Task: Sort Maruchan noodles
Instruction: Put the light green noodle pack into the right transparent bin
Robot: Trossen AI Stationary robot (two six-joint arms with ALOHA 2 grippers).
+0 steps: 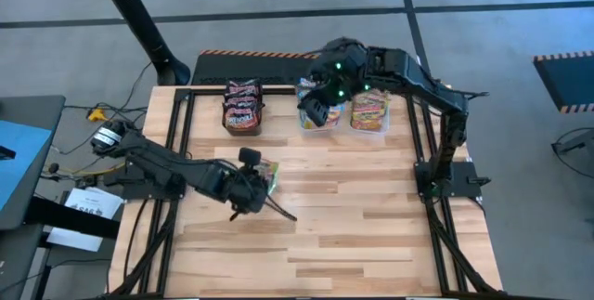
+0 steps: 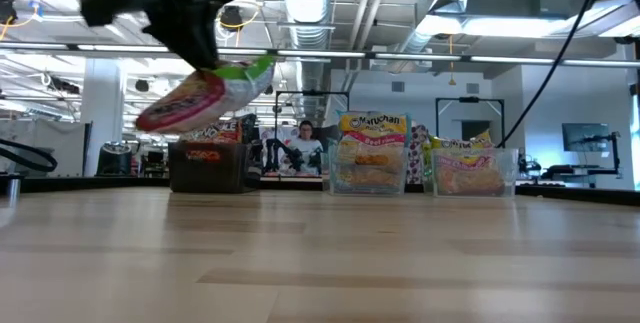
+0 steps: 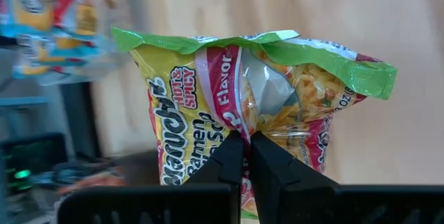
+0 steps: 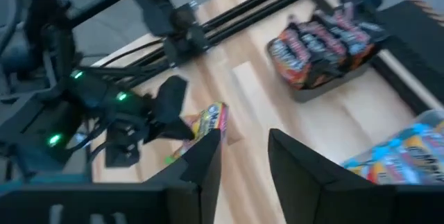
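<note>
Left of centre in the high view, my left gripper is clamped on a green-edged noodle packet, lifted off the table. Upper middle, three bins look filled; my right gripper hangs over them, fingers apart, empty. Likely last packet.

Light striped wooden butcher-block desk, black metal frame rails at its side edges. Green-edged yellow shiny plastic ramen packet: red band, white lettering, orange noodle picture. Black box near the far edge: dark maroon packets, orange-red pictures. Clear tubs: blue-edged packets; yellow, pink-red packets. Dark arms, green lights.
</note>
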